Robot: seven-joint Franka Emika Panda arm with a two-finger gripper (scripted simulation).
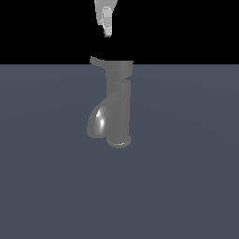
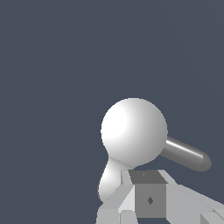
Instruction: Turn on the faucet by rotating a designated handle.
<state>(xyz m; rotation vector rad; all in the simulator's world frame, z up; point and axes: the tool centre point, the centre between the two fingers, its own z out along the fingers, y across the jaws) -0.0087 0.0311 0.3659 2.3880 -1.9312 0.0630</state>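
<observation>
Faucet (image 1: 116, 109) handle (image 1: 96, 60) sits below the claw (image 1: 107, 33), apart; claw's spread unclear.

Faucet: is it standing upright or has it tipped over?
Upright. In the exterior view the faucet stands straight on its round base, handle sticking sideways from the top cap, with the gripper above it, not touching.

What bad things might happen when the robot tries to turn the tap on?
1. The gripper hangs above the handle, apart from it. The lever is thin, so coming down it might miss or slip off.
2. The wide top cap sits right beside the lever; the fingers could bump it instead.
3. Whether the fingers are open isn't clear; if shut, they'd only push.
</observation>
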